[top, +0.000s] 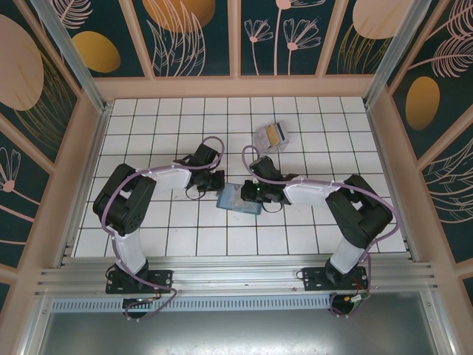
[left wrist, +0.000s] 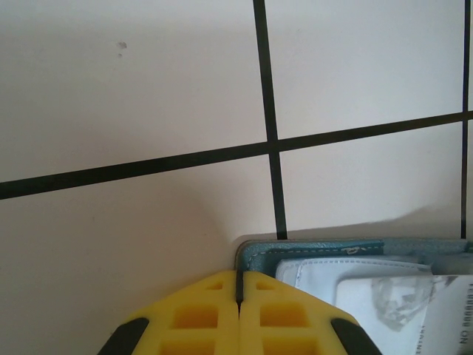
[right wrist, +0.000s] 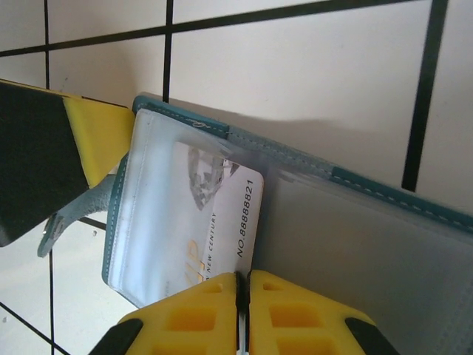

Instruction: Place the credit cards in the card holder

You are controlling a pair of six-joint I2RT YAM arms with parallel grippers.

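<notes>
The teal-blue card holder (top: 235,198) lies open on the white grid table between both arms. My left gripper (left wrist: 239,277) is shut on the corner of its left leaf (left wrist: 325,248); its yellow finger (right wrist: 96,137) lifts that leaf's edge. A silvery credit card (right wrist: 229,200) printed with a number sits half inside the clear pocket of the card holder (right wrist: 295,151). My right gripper (right wrist: 244,277) is shut, its tips against the card's near edge. The other credit cards (top: 270,136), grey with a gold-yellow one, lie in a small bunch farther back.
Wooden walls (top: 81,170) with dark floral panels fence in the table on three sides. The arm bases (top: 137,279) stand on a metal rail at the near edge. Bare white tiles (top: 148,133) surround the card holder.
</notes>
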